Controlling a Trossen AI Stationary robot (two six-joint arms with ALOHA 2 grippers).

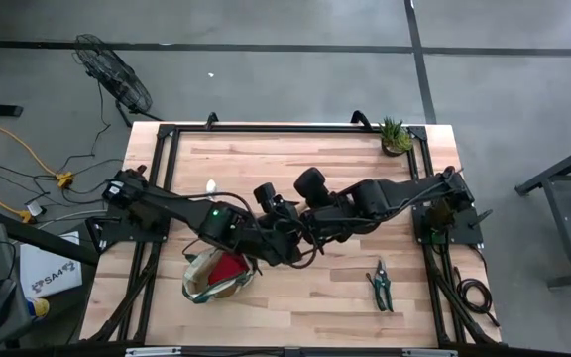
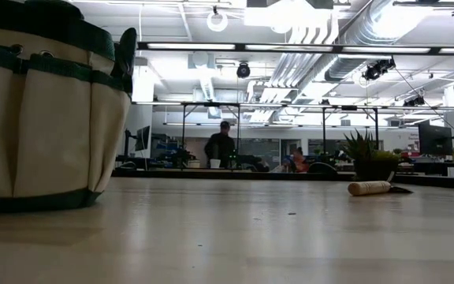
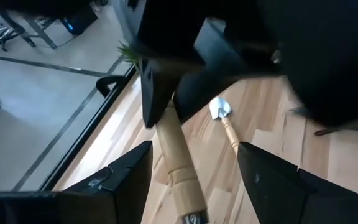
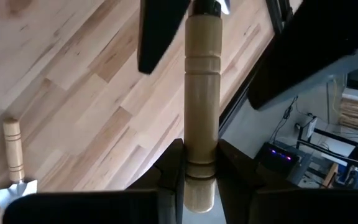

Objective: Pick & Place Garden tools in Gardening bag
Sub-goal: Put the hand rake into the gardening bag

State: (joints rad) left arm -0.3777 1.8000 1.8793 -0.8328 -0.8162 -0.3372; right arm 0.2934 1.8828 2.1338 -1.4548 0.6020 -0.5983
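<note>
smooth pale wooden tool handle (image 4: 202,93), matt plank-wood worktop (image 1: 295,302), beige canvas cloth bag (image 2: 46,118) with green trim.

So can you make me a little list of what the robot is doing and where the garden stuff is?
right gripper: shut on a wooden-handled tool, held near the left arm
left gripper: open, its fingers either side of that tool's handle
gardening bag: on the table's left front part, something red inside
pruners: lying on the table's right front part
trowel: lying on the table
potted plant: far right corner
</note>
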